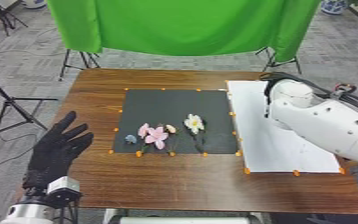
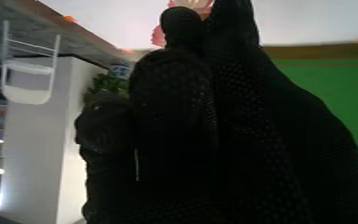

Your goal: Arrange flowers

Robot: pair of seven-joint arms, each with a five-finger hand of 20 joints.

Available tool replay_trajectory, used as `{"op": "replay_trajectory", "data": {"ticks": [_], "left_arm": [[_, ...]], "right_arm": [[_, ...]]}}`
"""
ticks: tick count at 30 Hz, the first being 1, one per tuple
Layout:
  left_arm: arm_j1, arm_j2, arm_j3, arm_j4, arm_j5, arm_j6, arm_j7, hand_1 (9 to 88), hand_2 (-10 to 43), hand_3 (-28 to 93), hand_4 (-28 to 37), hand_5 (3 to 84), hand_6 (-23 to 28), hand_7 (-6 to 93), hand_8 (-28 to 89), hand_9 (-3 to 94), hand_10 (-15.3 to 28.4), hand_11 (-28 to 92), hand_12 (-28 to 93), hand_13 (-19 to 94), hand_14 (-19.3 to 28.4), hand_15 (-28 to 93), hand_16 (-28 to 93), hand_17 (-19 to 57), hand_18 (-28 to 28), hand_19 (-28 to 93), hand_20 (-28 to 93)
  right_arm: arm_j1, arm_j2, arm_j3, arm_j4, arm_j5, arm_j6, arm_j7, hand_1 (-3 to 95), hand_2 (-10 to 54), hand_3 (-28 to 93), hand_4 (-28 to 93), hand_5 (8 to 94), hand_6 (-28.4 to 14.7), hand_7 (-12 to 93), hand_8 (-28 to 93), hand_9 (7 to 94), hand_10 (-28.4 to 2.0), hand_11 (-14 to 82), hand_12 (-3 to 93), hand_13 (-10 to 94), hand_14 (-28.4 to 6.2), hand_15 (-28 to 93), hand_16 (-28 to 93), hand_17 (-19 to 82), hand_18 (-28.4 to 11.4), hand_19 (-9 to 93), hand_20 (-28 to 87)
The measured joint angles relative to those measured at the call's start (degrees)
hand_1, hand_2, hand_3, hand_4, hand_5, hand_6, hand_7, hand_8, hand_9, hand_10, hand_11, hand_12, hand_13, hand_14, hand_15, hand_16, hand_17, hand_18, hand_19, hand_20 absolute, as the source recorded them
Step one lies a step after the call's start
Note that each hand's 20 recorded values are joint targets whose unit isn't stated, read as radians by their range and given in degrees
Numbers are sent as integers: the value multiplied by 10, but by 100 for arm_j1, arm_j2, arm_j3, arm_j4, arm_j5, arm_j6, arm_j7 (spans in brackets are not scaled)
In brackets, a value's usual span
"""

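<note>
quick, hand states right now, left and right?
Left hand: open, empty.
Right hand: nearly closed; pink petals show right at it, grip unclear.

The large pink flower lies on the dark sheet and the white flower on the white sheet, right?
Not quite: the head view shows the white flower on the dark sheet too, to the right of the large pink flower. The rest is right.

Brown wooden table (image 1: 158,185), dark mat (image 1: 162,107), white sheet (image 1: 273,150) beside it, orange tabs (image 1: 247,171) along their edges
</note>
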Motion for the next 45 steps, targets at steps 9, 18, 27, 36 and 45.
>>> {"op": "replay_trajectory", "data": {"ticks": [9, 18, 27, 36, 45], "left_arm": [[147, 14, -99, -73, -5, 52, 6, 299, 67, 624, -198, 336, 82, 79, -72, 306, 197, 265, 114, 216, 279, 581, -124, -66, 284, 552, -35], [195, -114, -234, -94, 75, 46, -120, 299, 67, 623, -198, 336, 82, 80, -72, 306, 196, 265, 114, 216, 280, 580, -124, -66, 284, 552, -36], [151, -187, -242, -88, 158, 30, -263, 299, 67, 624, -197, 335, 82, 80, -72, 306, 197, 265, 114, 216, 279, 579, -124, -66, 284, 553, -37], [85, -213, -228, -78, 216, -10, -341, 299, 66, 625, -198, 335, 82, 80, -72, 306, 196, 266, 115, 216, 280, 580, -123, -65, 284, 553, -38], [79, -228, -190, -76, 232, -19, -342, 299, 67, 624, -199, 335, 82, 80, -72, 306, 196, 266, 114, 216, 280, 580, -124, -65, 284, 553, -38]], "right_arm": [[-633, 155, 1079, -1289, -135, -587, -202, 611, -95, 740, -283, 755, 13, 359, 53, 904, -75, 68, 320, 837, -19, 652, 157, 566, -126, 932, 312], [-1724, 230, 1645, -2332, -276, -1037, -621, 612, -95, 738, -283, 756, 13, 351, 60, 903, -75, 67, 320, 836, -22, 652, 158, 565, -127, 932, 315], [-2193, 96, 1604, -2481, -316, -1114, -702, 613, -95, 737, -283, 755, 13, 349, 65, 902, -76, 67, 319, 835, -24, 653, 158, 563, -130, 932, 319], [-2304, -5, 1599, -2647, -365, -1079, -783, 613, -95, 737, -283, 754, 12, 347, 63, 902, -76, 67, 319, 834, -26, 653, 158, 562, -131, 932, 321], [-2422, -5, 1671, -2837, -434, -999, -875, 611, -95, 738, -282, 749, 12, 350, 66, 899, -80, 68, 320, 827, -32, 656, 159, 555, -136, 932, 324]]}}
